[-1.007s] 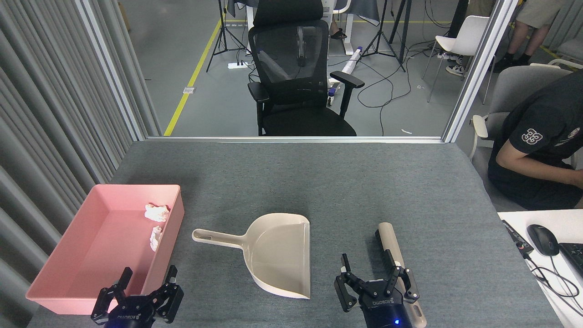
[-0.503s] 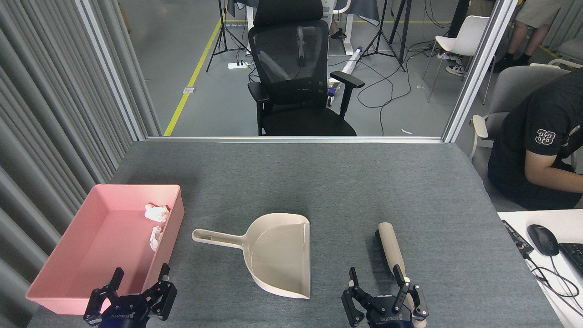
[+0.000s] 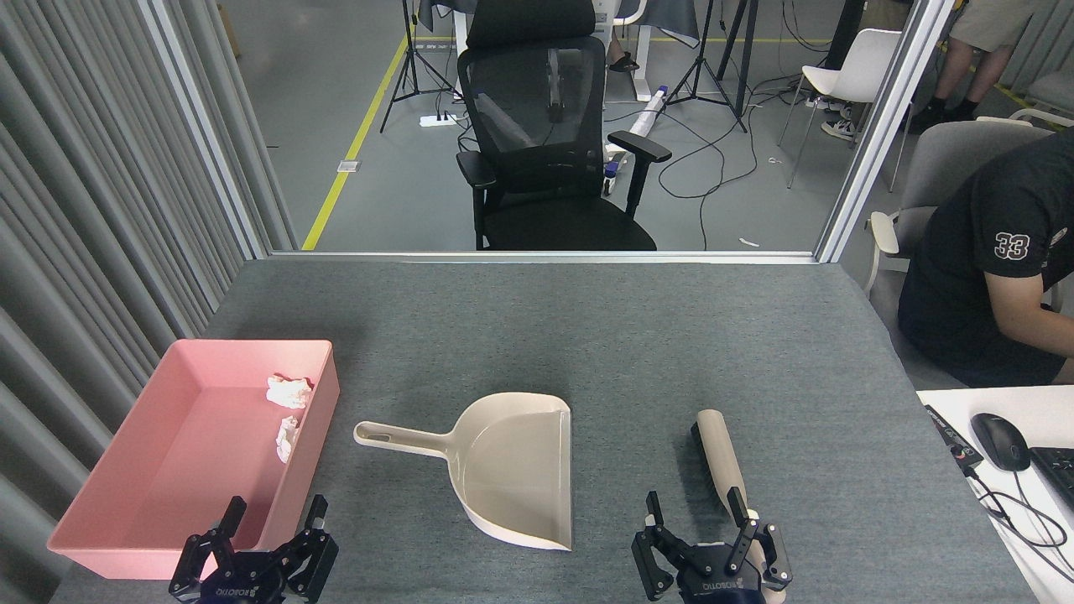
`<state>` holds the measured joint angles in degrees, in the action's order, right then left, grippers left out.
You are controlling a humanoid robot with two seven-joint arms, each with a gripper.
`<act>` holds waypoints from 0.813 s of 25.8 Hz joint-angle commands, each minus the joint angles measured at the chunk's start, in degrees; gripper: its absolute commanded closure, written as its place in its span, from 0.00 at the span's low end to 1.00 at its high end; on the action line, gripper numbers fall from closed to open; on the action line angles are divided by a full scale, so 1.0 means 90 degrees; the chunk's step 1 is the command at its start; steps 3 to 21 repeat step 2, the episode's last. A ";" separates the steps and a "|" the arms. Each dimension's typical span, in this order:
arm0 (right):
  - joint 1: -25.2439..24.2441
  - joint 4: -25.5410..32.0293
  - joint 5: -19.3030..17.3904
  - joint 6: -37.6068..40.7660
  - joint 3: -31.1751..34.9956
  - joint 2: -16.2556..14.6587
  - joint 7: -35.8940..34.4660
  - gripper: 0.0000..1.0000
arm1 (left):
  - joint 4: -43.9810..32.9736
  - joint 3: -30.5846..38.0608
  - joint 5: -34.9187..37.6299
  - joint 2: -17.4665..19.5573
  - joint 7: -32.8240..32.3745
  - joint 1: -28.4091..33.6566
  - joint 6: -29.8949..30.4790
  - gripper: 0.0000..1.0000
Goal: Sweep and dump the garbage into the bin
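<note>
The bin (image 3: 159,470) stands at the left edge of the grey table (image 3: 587,335), its long side running toward the near edge; the garbage lies inside it, one paper wad (image 3: 288,392) near the far right corner and a second wad (image 3: 287,439) just nearer, against the right wall; the rest of the bin floor is bare pink. The left gripper (image 3: 270,528) hangs at the near right corner of the bin, its fingers spread apart and grasping nothing. The dustpan (image 3: 512,466) lies flat in the middle of the near half of the table, its handle pointing left toward the bin with a strip of free cloth between them; its straight open lip faces right. The brush (image 3: 720,457) lies to the right of the dustpan, well apart from it, its handle running toward the near edge. The right gripper (image 3: 696,524) is above the near end of the brush, fingers released and wide, holding nothing; whether it touches the handle I cannot tell. The far half of the table is open; beyond the far edge stands a black office chair (image 3: 545,143); at the right edge a person (image 3: 990,277) sits close to the table corner.
</note>
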<state>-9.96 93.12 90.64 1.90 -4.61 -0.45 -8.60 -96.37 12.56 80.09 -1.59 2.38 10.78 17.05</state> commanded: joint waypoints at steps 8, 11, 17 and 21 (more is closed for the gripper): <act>0.0004 -0.0025 0.0007 -0.0007 -0.0005 -0.0028 0.0057 0.02 | 0.0015 0.0001 -0.0051 -0.0019 0.0136 0.0149 0.0020 0.01; 0.0004 -0.0025 0.0007 -0.0007 -0.0005 -0.0028 0.0057 0.02 | 0.0015 0.0001 -0.0051 -0.0019 0.0136 0.0149 0.0020 0.01; 0.0004 -0.0025 0.0007 -0.0007 -0.0005 -0.0028 0.0057 0.02 | 0.0015 0.0001 -0.0051 -0.0019 0.0136 0.0149 0.0020 0.01; 0.0004 -0.0025 0.0007 -0.0007 -0.0005 -0.0028 0.0057 0.02 | 0.0015 0.0001 -0.0051 -0.0019 0.0136 0.0149 0.0020 0.01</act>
